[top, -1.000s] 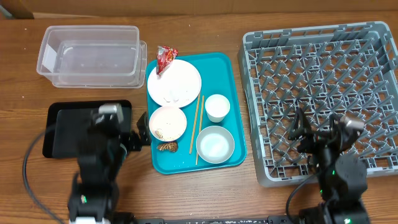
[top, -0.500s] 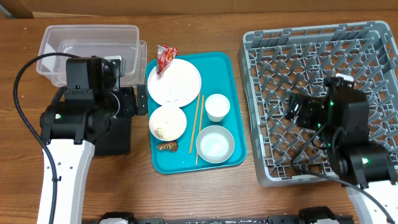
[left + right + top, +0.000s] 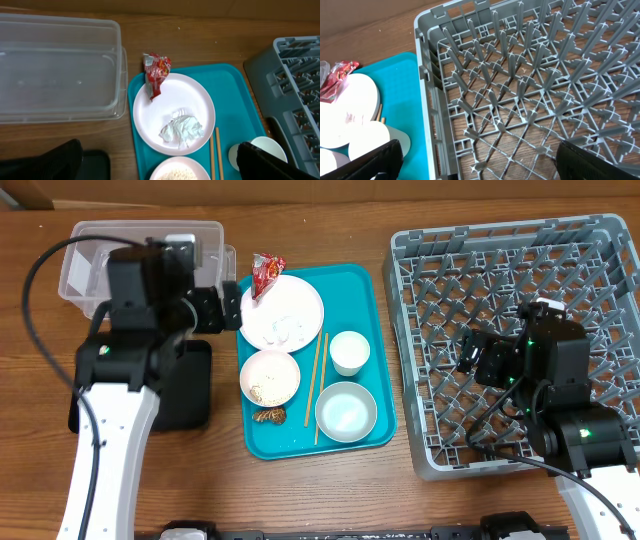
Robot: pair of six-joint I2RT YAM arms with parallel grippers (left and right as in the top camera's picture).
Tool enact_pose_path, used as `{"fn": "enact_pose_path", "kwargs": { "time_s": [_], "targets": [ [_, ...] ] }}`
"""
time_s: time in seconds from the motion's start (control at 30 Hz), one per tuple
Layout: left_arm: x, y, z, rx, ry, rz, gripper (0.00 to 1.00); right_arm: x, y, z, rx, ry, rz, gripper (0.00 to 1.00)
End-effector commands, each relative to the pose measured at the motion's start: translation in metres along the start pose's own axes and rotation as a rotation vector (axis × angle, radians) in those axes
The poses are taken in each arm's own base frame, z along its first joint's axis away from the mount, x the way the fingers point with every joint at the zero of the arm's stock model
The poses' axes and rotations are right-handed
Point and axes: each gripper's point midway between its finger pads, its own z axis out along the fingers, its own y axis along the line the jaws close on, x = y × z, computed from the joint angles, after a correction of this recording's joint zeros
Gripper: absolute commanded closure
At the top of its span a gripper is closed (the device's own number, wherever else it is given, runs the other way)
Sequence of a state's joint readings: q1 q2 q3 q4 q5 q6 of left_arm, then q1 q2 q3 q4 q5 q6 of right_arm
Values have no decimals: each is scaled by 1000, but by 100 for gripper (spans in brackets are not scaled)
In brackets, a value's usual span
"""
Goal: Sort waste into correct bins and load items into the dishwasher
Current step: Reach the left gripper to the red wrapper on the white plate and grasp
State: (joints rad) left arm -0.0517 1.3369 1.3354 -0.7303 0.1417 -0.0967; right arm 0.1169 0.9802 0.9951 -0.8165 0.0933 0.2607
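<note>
**Both grippers spread and empty, left beside the plate, right over the rack**

**Overhead view.** The left gripper (image 3: 220, 305) has its fingers apart and holds nothing. It hangs between the clear tub (image 3: 200, 230) on its left and the plate (image 3: 295, 305) on its right. The black tray (image 3: 190, 395) lies behind it, partly under the arm. On the plate, just right of the gripper, sit the white tissue (image 3: 283, 330) and, at the far rim, the red wrapper (image 3: 266, 275). Further along the teal tray (image 3: 365, 285) are the rice bowl (image 3: 269, 377), the brown lump (image 3: 268, 416), 2 chopsticks (image 3: 320, 380), the cup (image 3: 348, 352) and the empty bowl (image 3: 346, 411). The right gripper (image 3: 478, 358), also parted and empty, is above the left part of the dish rack (image 3: 500, 280), well apart from the tray.

**Left wrist view.** The 2 fingers (image 3: 55, 162) stand wide at the lower corners. Ahead and between them lies the plate (image 3: 172, 100) with the tissue (image 3: 182, 130), and the wrapper (image 3: 156, 72) overlaps its far rim. The tub (image 3: 60, 65) is ahead to the left, and the rack (image 3: 295, 75) ahead to the right. The chopsticks (image 3: 218, 155) and the cup (image 3: 267, 145) lie near the right finger.

**Right wrist view.** The fingers (image 3: 365, 162) are spread, with only rack pegs (image 3: 520, 90) ahead and between them. To the left of the gripper are the teal tray (image 3: 405, 95), the plate (image 3: 350, 102) and the wrapper (image 3: 337, 75).
</note>
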Motion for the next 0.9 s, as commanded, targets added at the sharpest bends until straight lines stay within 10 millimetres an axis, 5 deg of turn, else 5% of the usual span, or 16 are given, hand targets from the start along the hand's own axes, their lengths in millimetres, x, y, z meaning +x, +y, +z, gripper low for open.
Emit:
{"fn": "enact_pose_path", "kwargs": {
  "time_s": [0.0,0.23,0.47,0.87],
  "targets": [
    [-6,-6,29,-23,25,33,0,-13,4,-9,-15,-39,2,0],
    [-1,-17,93,-59,97,123,0,-13,4,-9,-15,-38,2,0],
    [37,-14,155,-96,213,138,0,-11,3,-9,-12,-31,1,0],
    [76,-11,219,-92,286,168,0,-10,3,-9,-12,-28,1,0]
  ]
}}
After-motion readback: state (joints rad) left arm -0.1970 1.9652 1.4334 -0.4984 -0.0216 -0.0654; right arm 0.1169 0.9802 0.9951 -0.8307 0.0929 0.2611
